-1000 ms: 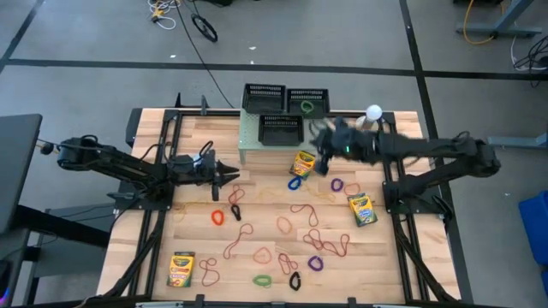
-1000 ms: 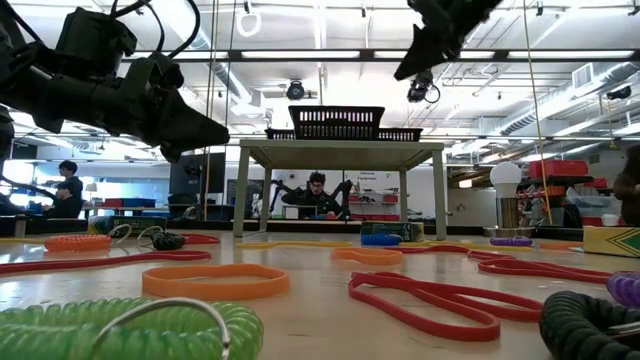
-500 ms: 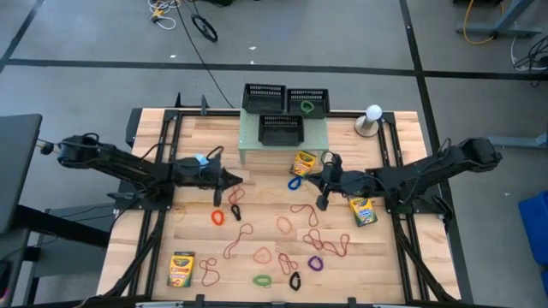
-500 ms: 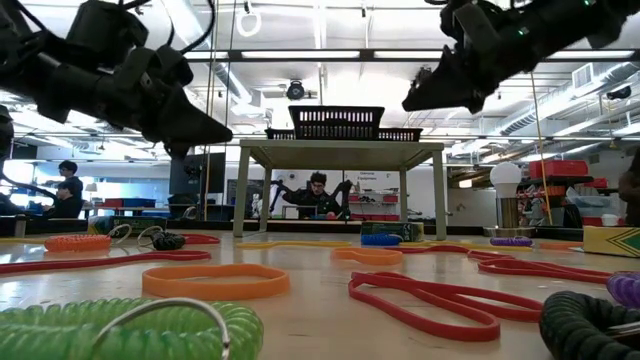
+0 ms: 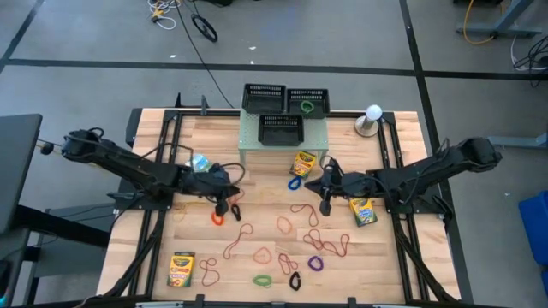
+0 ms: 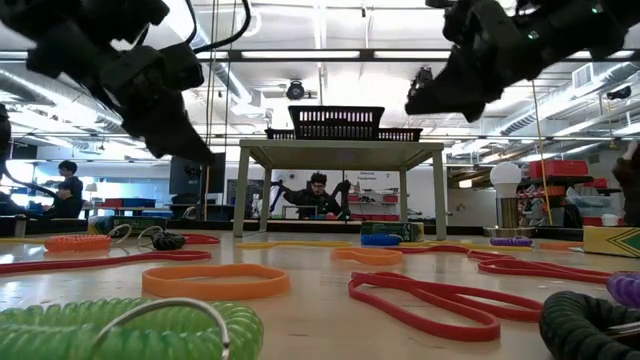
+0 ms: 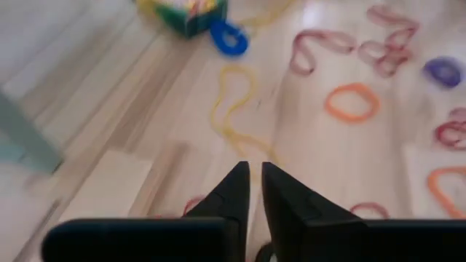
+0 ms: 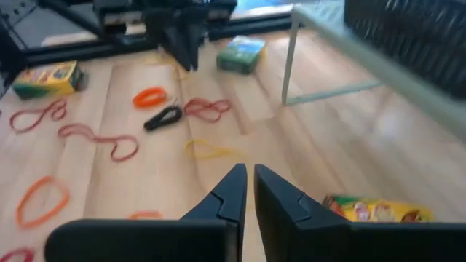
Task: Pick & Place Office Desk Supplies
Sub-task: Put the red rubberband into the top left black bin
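Observation:
Crayon boxes lie flat on the wooden table: one [image 5: 304, 162] by the riser, one [image 5: 361, 210] at the right, one [image 5: 181, 268] near the front left. A green-faced box [image 5: 199, 162] lies beside my left arm. Rubber bands [image 5: 291, 224] in several colours are scattered over the middle and front. My left gripper [image 5: 229, 204] hangs shut and tipped downward above a black band [image 5: 234, 210] and an orange band [image 5: 217, 217]. My right gripper [image 5: 324, 204] is shut above the table between the two right-hand boxes. Neither gripper holds anything.
A pale green perforated riser [image 5: 282, 145] stands at the back centre with a black mesh tray [image 5: 281, 128] on it. Two more trays [image 5: 264, 96] sit behind; one holds a green band [image 5: 306, 108]. A white ball on a stand [image 5: 373, 114] is at the back right.
My right gripper has come down from beside the riser toward the table's middle, and is still moving. My left gripper has tipped downward and swung toward the near edge, over the black and orange bands. No box or band has moved.

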Controlling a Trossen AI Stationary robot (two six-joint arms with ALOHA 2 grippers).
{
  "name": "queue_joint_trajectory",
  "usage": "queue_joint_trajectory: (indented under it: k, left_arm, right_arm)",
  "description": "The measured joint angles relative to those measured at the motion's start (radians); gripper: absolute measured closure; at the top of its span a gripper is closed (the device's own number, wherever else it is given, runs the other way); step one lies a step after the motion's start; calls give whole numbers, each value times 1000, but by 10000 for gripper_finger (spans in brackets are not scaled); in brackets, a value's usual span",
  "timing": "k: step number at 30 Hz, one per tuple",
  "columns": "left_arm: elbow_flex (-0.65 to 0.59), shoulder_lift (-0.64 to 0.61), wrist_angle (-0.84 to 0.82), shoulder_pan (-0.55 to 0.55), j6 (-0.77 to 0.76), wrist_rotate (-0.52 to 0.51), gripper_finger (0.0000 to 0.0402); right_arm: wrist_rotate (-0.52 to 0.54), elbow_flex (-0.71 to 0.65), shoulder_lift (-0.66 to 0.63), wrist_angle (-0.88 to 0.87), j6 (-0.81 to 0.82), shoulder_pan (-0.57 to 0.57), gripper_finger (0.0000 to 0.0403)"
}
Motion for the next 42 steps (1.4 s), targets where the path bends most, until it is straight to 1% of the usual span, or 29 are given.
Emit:
queue_joint_trajectory:
  k: [4,6,9,10,13,16,20,23,25,27,31,37,42]
  left_arm:
    - [93,63,-186,-42,-99,-84,322]
    - [116,113,-212,-47,-149,-83,307]
    - [130,197,-221,-43,-218,-44,282]
    - [130,221,-225,-40,-234,-36,273]
    - [131,288,-238,-30,-290,-33,240]
    - [130,329,-247,-20,-345,-45,204]
    - [136,338,-265,-2,-391,-86,167]
    - [173,338,-318,13,-395,-118,156]
    - [187,339,-338,27,-396,-120,156]
    - [190,347,-340,39,-406,-100,162]
    - [188,378,-344,57,-438,-66,188]
    - [193,432,-308,54,-436,-46,250]
    - [201,427,-310,53,-400,-18,311]
  right_arm:
    - [70,-65,0,56,33,57,386]
    - [129,-102,0,125,67,81,397]
    - [226,-154,11,261,126,111,394]
    - [230,-167,20,287,124,121,391]
    - [230,-186,36,294,134,159,387]
    - [269,-187,55,304,152,182,390]
    - [276,-187,73,337,144,199,398]
    - [278,-187,73,350,135,203,397]
    - [278,-187,73,356,127,203,394]
    - [278,-187,73,355,124,203,391]
    - [278,-187,73,358,116,203,394]
    - [278,-187,73,370,108,203,396]
    - [285,-187,73,371,108,203,394]
